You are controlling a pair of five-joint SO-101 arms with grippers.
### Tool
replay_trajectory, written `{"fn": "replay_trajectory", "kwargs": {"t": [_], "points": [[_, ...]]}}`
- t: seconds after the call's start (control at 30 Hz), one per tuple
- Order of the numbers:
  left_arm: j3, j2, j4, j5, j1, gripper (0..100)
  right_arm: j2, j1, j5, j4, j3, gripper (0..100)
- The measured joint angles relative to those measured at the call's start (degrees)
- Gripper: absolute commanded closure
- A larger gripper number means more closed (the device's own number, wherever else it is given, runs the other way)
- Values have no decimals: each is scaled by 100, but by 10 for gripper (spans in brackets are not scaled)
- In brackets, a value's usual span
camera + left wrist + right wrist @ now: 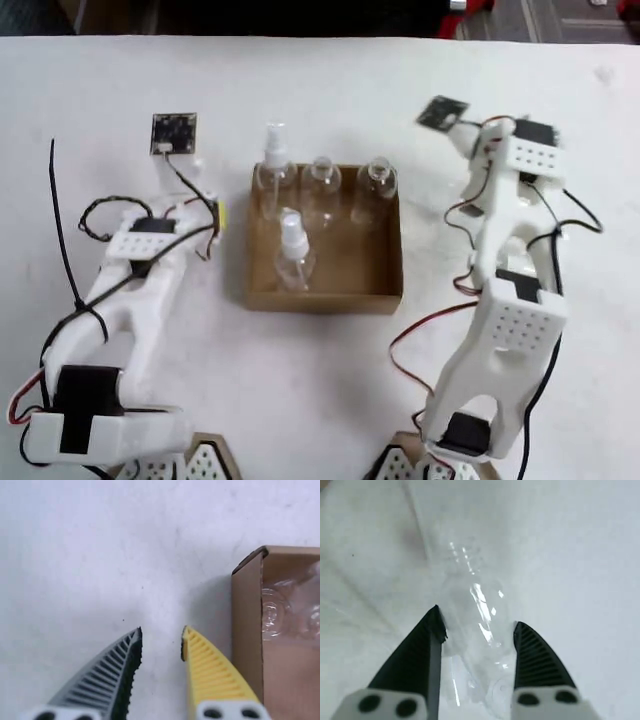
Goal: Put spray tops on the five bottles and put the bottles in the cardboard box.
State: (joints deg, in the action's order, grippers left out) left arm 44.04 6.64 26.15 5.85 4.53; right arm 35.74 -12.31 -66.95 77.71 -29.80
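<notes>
Well, table [330, 90]: we see a white surface carrying both arms, with the box between them.
Right arm [505, 330]: it stands on the right side of the table and stretches toward the far edge, well apart from the box.
Left arm [130, 290]: it stands on the left side, its wrist just beside the box's left wall.
Cardboard box [325, 298]: we see it open-topped at the middle of the table, holding four clear bottles, all upright.
Fifth bottle [477, 625]: in the right wrist view we find this clear bottle lying on its side on the table, outside the box, between the right arm's fingers.
Back-left bottle [272, 185]: it stands in the box's far left corner and wears a white spray top [274, 140].
Front bottle [293, 262]: it stands nearer the box's front wall, also capped with a white sprayer [291, 222].
Open-necked bottles [321, 190]: these two stand along the far wall, the second [375, 190] in the far right corner.
Right gripper [478, 617]: we see its black jaws spread around the fifth bottle, each lying close against one side of it.
Left gripper [162, 630]: we see its grey and yellow jaws a narrow gap apart with nothing between them, over bare table, the yellow one next to the box's corner.
</notes>
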Motion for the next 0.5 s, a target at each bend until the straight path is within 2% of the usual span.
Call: {"fn": "replay_trajectory", "kwargs": {"t": [0.3,0.5], "points": [[0,0,-9,0,0,876,0,-413,844,1811,-1240,981],[0,0,-9,0,0,876,-360,-941,1530,1960,-1424,981]]}}
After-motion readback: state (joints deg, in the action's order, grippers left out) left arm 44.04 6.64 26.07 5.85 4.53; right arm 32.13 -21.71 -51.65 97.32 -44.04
